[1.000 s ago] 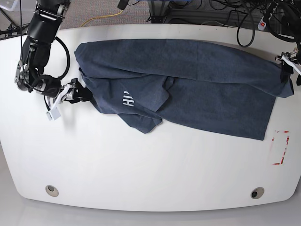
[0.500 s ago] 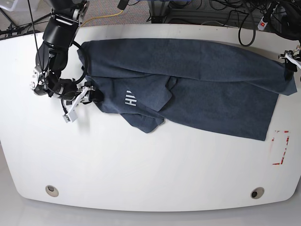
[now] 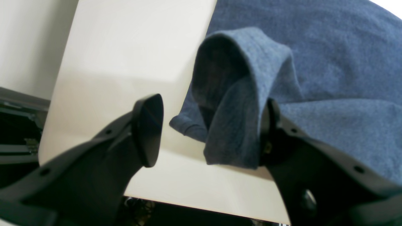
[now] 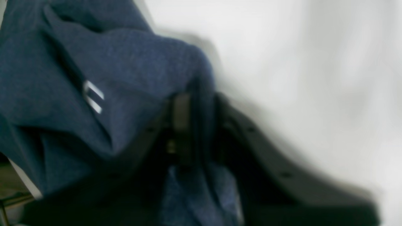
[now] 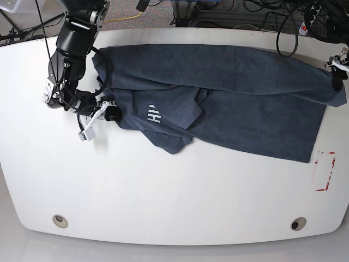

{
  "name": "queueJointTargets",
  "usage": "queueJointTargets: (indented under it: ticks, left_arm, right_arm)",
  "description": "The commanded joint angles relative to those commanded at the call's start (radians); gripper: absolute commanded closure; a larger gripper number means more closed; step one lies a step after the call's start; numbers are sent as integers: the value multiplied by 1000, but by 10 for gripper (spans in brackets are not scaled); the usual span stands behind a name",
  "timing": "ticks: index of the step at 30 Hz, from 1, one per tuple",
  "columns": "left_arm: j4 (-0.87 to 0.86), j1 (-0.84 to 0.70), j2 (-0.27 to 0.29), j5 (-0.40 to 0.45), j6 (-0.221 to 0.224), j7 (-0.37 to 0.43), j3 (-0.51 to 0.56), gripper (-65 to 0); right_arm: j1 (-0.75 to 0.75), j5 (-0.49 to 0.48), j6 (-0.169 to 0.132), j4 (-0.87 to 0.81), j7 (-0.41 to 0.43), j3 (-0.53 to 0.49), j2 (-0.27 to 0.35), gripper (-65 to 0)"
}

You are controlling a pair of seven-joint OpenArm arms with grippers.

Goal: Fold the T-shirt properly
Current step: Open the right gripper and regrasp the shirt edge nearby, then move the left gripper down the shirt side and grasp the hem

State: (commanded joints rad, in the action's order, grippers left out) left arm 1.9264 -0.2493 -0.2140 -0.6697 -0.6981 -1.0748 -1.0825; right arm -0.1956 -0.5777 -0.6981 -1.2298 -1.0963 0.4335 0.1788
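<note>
The dark navy T-shirt (image 5: 234,93) lies crumpled across the far half of the white table (image 5: 163,196), with a bit of white lettering (image 5: 154,115) showing on a folded flap. My right gripper (image 5: 109,113) is at the shirt's left edge and is shut on a bunch of its fabric (image 4: 194,94); that wrist view is blurred. My left gripper (image 5: 335,72) is at the shirt's far right corner. Its fingers (image 3: 147,128) stand wide apart, and a rolled fold of the T-shirt (image 3: 238,94) rests against the right-hand one.
A red-and-white tape rectangle (image 5: 325,171) marks the table near its right edge. Two round grommets (image 5: 60,220) (image 5: 298,223) sit near the front edge. Cables (image 5: 262,13) and equipment lie beyond the table's far edge.
My right gripper has moved to the right in the base view, dragging the shirt's left edge with it. The whole shirt has shifted slightly rightward. The left gripper has risen a little.
</note>
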Motion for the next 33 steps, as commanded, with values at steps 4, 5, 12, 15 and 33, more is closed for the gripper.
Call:
queueJointTargets:
  ticks: [4,5,12,15,33]
  left_arm:
    - [0,2,-8,-118,0,-130,-34,-344]
    - [0,2,-9,-143,0,-149,-38,-344]
    - [3,-34,-104,-256,0,-213,-31,-349]
    - [3,-60,-146,-285,0,-219,15,-350]
    - [5,-213,-313,-201,0,-218,353,-346]
  right_arm:
    - [-12,0,0,0,-2,0,8,0]
    - [-12,0,0,0,-2,0,17,0]
    - [-54,0,0,-2,-3,0,87,0]
    - [-69,0,0,-2,-3,0,114,0]
    - [-89,0,0,-2,-31,0,124,0]
